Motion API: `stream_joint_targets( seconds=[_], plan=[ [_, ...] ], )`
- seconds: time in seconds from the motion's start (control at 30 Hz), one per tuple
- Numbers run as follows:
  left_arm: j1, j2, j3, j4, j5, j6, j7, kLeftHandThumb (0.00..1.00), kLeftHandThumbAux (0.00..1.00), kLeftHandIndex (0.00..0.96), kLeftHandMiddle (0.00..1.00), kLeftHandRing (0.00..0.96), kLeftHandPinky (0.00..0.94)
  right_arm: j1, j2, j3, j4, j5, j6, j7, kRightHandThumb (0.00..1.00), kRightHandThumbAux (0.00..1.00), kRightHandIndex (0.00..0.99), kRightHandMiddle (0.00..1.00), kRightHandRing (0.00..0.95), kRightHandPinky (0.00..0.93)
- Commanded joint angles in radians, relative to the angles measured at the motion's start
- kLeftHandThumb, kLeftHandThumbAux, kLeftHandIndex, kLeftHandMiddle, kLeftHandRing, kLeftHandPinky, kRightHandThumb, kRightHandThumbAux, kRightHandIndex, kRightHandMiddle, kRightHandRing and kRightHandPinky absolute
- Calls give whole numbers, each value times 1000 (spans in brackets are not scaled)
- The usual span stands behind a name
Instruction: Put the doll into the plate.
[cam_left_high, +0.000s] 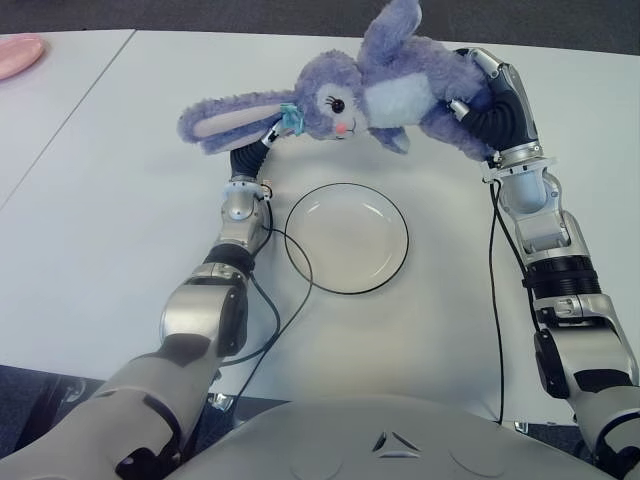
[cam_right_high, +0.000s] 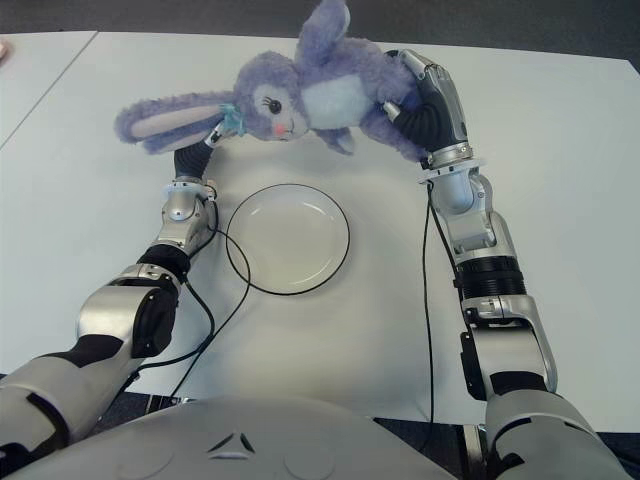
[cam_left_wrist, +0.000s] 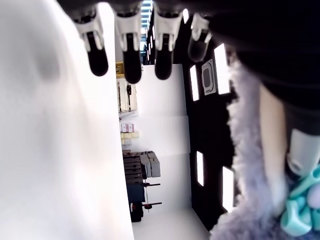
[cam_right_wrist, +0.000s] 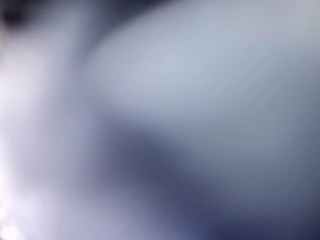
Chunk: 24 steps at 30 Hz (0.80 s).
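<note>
A purple plush rabbit doll (cam_left_high: 370, 95) with long ears and a teal bow hangs in the air beyond the plate, lying sideways with its head to the left. My right hand (cam_left_high: 492, 108) is shut on its body from the right side; the right wrist view is filled with fur (cam_right_wrist: 165, 100). My left hand (cam_left_high: 268, 136) reaches up under the ears beside the bow. In its wrist view the fingers (cam_left_wrist: 131, 60) stretch straight and apart, with the ear (cam_left_wrist: 260, 165) against the thumb side. A round clear plate (cam_left_high: 330, 262) with a dark rim lies on the white table (cam_left_high: 120, 220), below and in front of the doll.
A pink dish (cam_left_high: 20, 52) sits at the far left corner on a neighbouring table. Black cables (cam_left_high: 290, 300) trail from both wrists across the table toward me, one curling along the plate's left rim.
</note>
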Motion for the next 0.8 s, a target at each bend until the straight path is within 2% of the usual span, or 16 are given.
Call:
stream_joint_targets(
  seconds=[0.03,0.8],
  plan=[
    [267,-44,-1,161,12,129,31,0,533,95,154,154,155,31,55,1,-144,7,-19,0,696,725,437,897,887,873],
    [260,-53,2,163,8,138,42,0,553,81,150,151,157,39,129,22,-234,77,-91,60,698,727,437,891,889,876]
  ],
)
